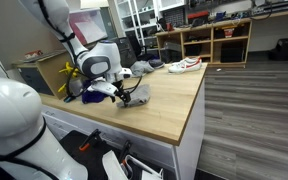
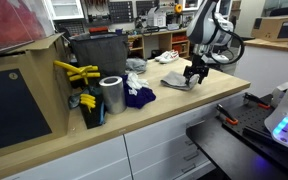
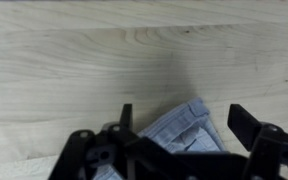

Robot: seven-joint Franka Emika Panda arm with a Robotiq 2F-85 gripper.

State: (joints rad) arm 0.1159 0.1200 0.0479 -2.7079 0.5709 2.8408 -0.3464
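My gripper is open, with its two dark fingers on either side of a folded light grey-blue cloth that lies on the wooden table top. In both exterior views the gripper points down, close over the cloth near the middle of the table. One corner of the cloth shows between the fingers; the rest is hidden under the gripper body. Nothing is held.
A dark blue cloth, a metal cylinder and yellow tools lie beside the cloth. A dark bin and a white shoe stand at the table's back. The table edge is close by.
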